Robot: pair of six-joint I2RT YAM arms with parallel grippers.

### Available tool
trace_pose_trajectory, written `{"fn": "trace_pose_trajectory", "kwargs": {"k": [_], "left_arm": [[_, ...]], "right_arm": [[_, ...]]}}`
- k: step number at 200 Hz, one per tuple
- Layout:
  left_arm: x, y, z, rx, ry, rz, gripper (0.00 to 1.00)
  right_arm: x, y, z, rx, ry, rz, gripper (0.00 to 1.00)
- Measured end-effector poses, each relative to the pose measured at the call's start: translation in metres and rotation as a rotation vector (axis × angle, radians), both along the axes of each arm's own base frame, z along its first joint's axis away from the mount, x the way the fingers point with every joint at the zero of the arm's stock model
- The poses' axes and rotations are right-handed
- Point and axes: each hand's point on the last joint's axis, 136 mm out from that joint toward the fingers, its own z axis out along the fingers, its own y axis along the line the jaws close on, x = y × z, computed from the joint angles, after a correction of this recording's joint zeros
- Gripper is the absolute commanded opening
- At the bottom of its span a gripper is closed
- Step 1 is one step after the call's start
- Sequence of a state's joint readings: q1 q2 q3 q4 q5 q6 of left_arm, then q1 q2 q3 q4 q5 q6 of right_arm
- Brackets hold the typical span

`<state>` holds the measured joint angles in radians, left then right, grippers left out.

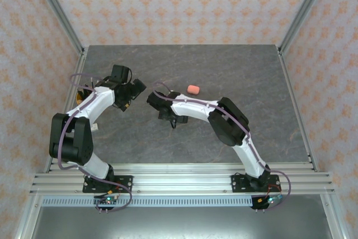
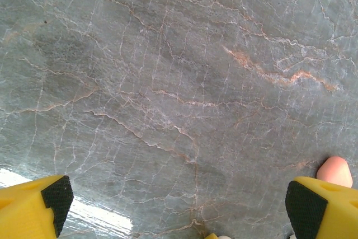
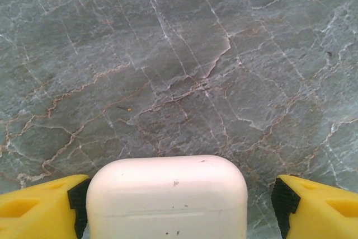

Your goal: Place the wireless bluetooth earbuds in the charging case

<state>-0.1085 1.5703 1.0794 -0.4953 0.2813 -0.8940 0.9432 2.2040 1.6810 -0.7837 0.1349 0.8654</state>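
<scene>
Right gripper (image 3: 180,208) open, white charging case (image 3: 166,191) between its fingers, one pad touching, the other apart. Case looks light, rigid, glossy-slick — pinch across its flat sides. Left gripper (image 2: 178,202) spread wide above marble (image 2: 168,82)

This is a robot lab, a small test booth. Two black & white robot arms, the left arm (image 1: 95,102) & the right arm (image 1: 193,107), are bolted to silver metal rails (image 1: 179,180) at the near edge of a table (image 1: 251,71) w/ a grey stone look. Thin metal posts (image 1: 59,12) stand at the corners. The walls (image 1: 179,4) have orange flower paper, like a pretend room.
</scene>
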Motion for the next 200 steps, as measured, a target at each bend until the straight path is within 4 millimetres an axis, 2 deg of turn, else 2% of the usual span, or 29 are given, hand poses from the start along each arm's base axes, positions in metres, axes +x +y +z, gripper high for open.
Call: {"fn": "trace_pose_trajectory", "kwargs": {"k": [48,126,200], "left_arm": [[-0.0007,0.0001,-0.0015,-0.001,0.002,0.003,1.0],[0.0008,-0.0001,-0.0012,-0.004,-0.005,0.006,1.0],[0.0003,0.0,-0.0019,-0.004,-0.003,0.006,1.0]], "right_arm": [[0.0,0.0031,-0.0016,0.001,-0.016,-0.01,0.79],[0.0,0.0046,-0.0031,-0.011,-0.033,-0.001,0.78],[0.0012,0.0065,-0.0035,-0.012,-0.048,0.005,0.71]]}}
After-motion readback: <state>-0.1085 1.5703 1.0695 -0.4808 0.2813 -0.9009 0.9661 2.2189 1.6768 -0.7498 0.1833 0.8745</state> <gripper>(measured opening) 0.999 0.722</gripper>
